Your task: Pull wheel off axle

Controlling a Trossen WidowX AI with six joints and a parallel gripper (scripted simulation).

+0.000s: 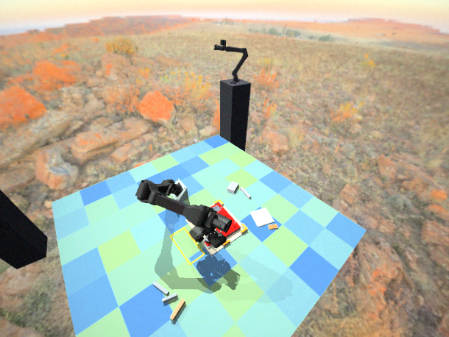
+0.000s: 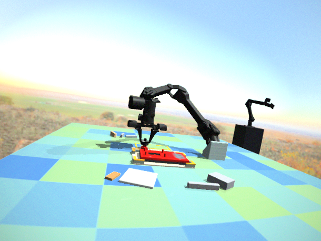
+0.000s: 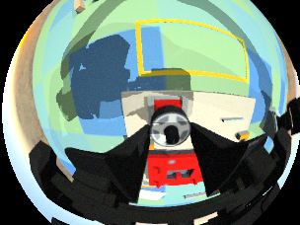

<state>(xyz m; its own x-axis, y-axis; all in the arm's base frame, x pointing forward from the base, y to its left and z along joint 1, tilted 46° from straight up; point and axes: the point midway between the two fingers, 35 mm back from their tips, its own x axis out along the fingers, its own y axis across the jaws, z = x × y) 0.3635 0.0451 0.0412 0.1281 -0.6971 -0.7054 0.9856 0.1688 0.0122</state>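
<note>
You had the gripper [image 3: 170, 135] clamped half-closed on the wheel [image 3: 169, 127], the yellow-outlined marked area [image 3: 191, 51] lying above it mid-frame.

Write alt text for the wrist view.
The pincer is shut on the wheel at the end of a red base. Beyond it, a yellow-outlined marked area lies on the checkered table.
</note>
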